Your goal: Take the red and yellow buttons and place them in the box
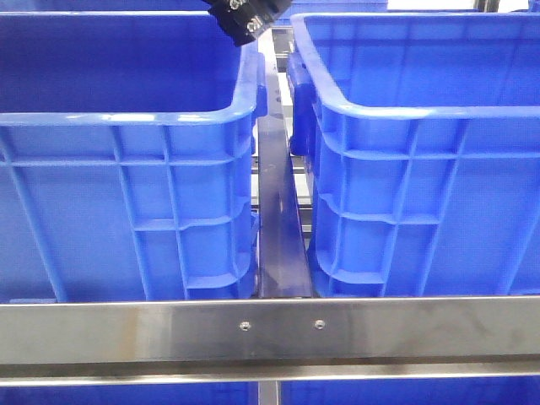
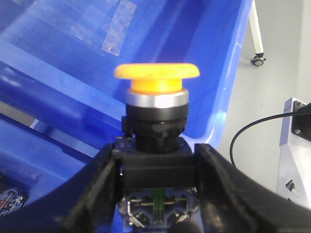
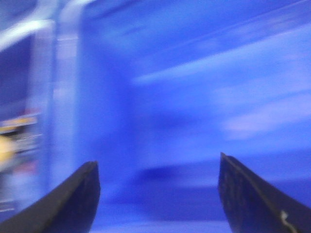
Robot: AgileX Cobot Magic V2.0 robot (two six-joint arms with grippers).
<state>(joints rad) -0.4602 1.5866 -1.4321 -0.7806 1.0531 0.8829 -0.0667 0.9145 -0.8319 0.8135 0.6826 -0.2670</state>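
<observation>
My left gripper (image 2: 156, 156) is shut on the black body of the yellow button (image 2: 156, 73), whose domed orange-yellow cap and silver ring stick out beyond the fingers. Behind it lies the inside of a blue box (image 2: 63, 73), with its rim to one side. In the blurred right wrist view, my right gripper (image 3: 157, 161) is open with nothing between its fingers, facing a blue box wall (image 3: 194, 97). The red button is out of view. The front view shows two alike blue boxes, left (image 1: 126, 211) and right (image 1: 422, 194).
A steel frame bar (image 1: 270, 329) crosses in front of the crates and a steel rail (image 1: 277, 211) runs between them. A black arm part (image 1: 245, 18) hangs over the left crate's far right corner. Pale floor, a black cable (image 2: 252, 131) and a caster (image 2: 257, 60) lie beyond the crate rim.
</observation>
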